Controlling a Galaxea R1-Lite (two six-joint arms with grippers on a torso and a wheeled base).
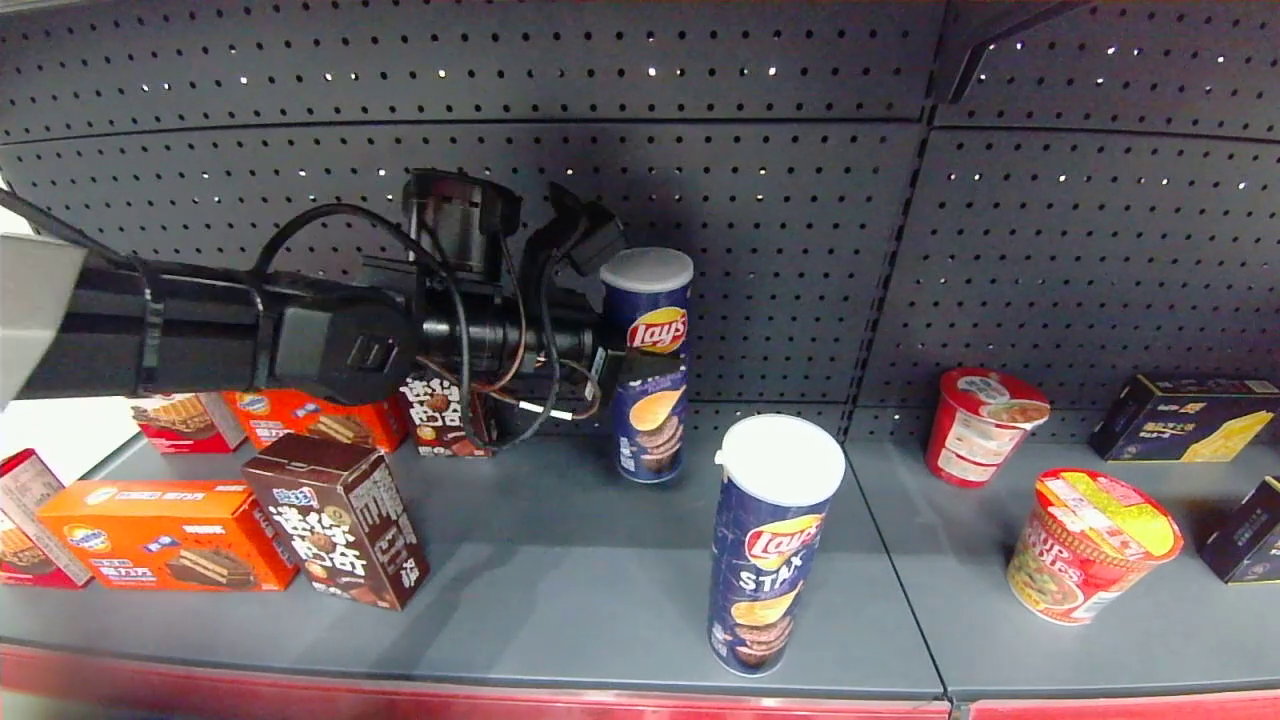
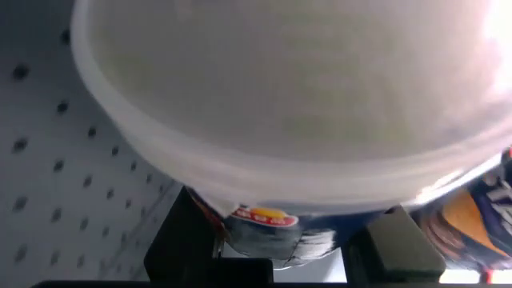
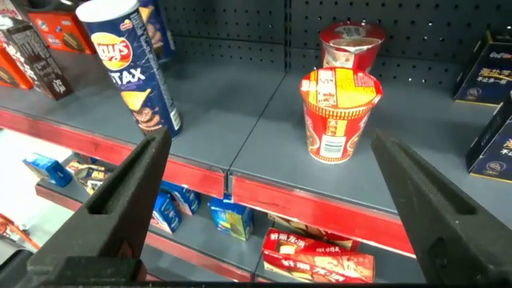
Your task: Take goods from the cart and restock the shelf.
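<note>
On your shelf (image 1: 560,560) the front can (image 1: 768,545) stands at the rear can's (image 1: 650,440) five o'clock, with a noodle cup (image 1: 1090,545) seemingly at three o'clock of it.

A shop is shown. A grey metal shelf board (image 1: 560,560) with a red front strip (image 1: 400,695) is backed by a dark perforated metal panel (image 1: 760,60). Packaged goods are set out on it: tall blue cylindrical crisp cans (image 1: 768,545), red paper noodle cups (image 1: 1090,545) and orange cardboard snack boxes (image 1: 165,535). More bright snack packets (image 3: 316,254) are stocked on a lower shelf.
</note>
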